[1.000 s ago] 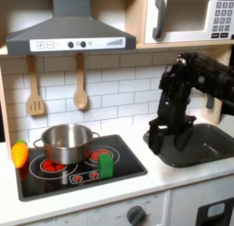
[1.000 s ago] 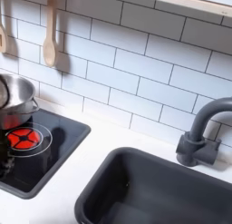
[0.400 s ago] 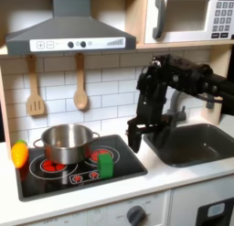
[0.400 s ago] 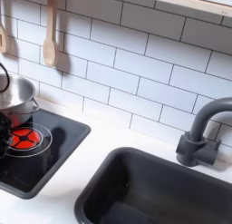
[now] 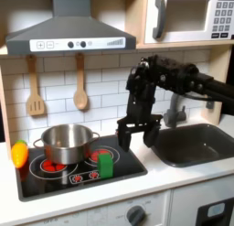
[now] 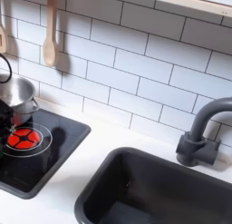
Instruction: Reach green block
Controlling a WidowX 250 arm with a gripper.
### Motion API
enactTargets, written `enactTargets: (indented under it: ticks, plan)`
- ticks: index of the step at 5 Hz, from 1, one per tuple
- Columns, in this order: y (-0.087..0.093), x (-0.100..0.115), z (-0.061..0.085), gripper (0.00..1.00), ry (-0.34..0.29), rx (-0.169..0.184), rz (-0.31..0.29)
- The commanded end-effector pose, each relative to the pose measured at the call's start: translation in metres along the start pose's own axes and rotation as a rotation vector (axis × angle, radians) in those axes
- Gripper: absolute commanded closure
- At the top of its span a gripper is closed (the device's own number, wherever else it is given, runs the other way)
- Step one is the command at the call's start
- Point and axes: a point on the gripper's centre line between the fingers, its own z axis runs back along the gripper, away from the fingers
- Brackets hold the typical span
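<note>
In the first exterior view the small green block (image 5: pixel 106 164) stands upright on the front of the black stovetop (image 5: pixel 128 166), just in front of and to the right of the steel pot (image 5: pixel 66 143). My gripper (image 5: pixel 136 138) hangs open over the stovetop's right edge, fingers pointing down, with nothing between them. It is to the right of the block and a little above it, not touching it. The pot (image 6: pixel 14 96) sits at the second exterior view's left edge, beside a red burner (image 6: pixel 24 137).
In the first exterior view a yellow-orange toy (image 5: pixel 19 154) lies at the stove's left edge. The dark sink (image 5: pixel 196 143) and faucet (image 5: pixel 174 111) lie right of my arm. Wooden utensils (image 5: pixel 80 88) hang on the tiled wall. The sink (image 6: pixel 154 191) and faucet (image 6: pixel 199 132) are also in the second exterior view.
My arm has swung left in the first exterior view, from above the sink to above the stove's right edge, nearing the green block. Block and pot have not moved.
</note>
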Motion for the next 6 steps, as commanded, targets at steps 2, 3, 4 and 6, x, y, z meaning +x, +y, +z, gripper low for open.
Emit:
enactTargets:
  ticks: [2,3,4,6]
  plan:
    - [0.015,0.027,-0.013,0.0,-0.009,0.01,-0.011]
    - [0.022,0.032,-0.02,0.0,-0.002,0.013,-0.018]
    - [0.026,0.038,-0.024,0.0,0.0,0.007,-0.026]
    - [0.032,0.04,-0.034,0.0,0.027,0.003,-0.027]
